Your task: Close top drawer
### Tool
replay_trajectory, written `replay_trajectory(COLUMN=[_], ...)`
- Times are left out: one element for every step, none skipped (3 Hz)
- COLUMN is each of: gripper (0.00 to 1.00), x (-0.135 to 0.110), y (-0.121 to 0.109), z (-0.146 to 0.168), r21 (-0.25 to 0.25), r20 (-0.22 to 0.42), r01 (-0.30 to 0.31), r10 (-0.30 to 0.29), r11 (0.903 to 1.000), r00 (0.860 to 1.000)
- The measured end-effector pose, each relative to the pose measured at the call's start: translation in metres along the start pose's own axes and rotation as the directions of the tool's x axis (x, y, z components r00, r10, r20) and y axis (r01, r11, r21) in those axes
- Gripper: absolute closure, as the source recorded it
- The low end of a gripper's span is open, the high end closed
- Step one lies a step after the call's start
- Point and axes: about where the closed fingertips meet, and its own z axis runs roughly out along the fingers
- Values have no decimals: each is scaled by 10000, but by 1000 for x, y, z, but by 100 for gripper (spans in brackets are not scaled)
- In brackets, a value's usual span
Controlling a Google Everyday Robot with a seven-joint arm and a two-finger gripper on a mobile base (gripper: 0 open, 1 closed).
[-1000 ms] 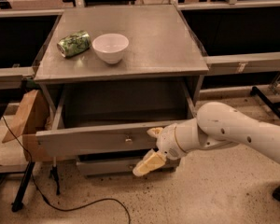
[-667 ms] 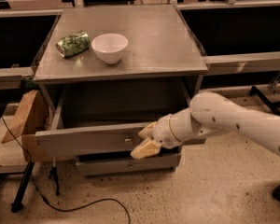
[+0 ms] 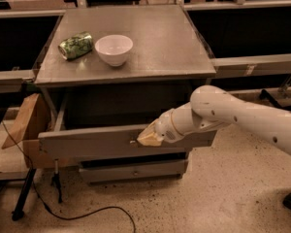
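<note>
The top drawer (image 3: 87, 142) of the grey cabinet is pulled out, and its dark inside shows behind the flat front panel. My gripper (image 3: 146, 137) is at the middle of that panel, right beside the small knob (image 3: 132, 141), with its tan tips pressed against the front. The fingers look closed together into one wedge and hold nothing. My white arm (image 3: 242, 115) reaches in from the right.
On the cabinet top (image 3: 160, 42) stand a white bowl (image 3: 114, 49) and a lying green can (image 3: 76, 45). A lower grey drawer (image 3: 136, 170) sits below. A cardboard box (image 3: 26, 125), a black stand leg (image 3: 24, 198) and a floor cable (image 3: 87, 210) are at the left.
My gripper has moved along the drawer front to its middle. Its fingers, spread apart before, have come together. The drawer stands about as far out as before.
</note>
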Motion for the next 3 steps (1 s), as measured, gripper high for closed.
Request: replay_trajectory(gripper=[36,14,0], x=[-3,-2,1], y=[-11,-8,-8], z=[2,2,3], r21=[93,91,68], r20=[-90,-92,-153], r01=[-78,-79,-129], r10=[78,80,130], r11=[9999,9999,9999], r00=[9999,9999,9998])
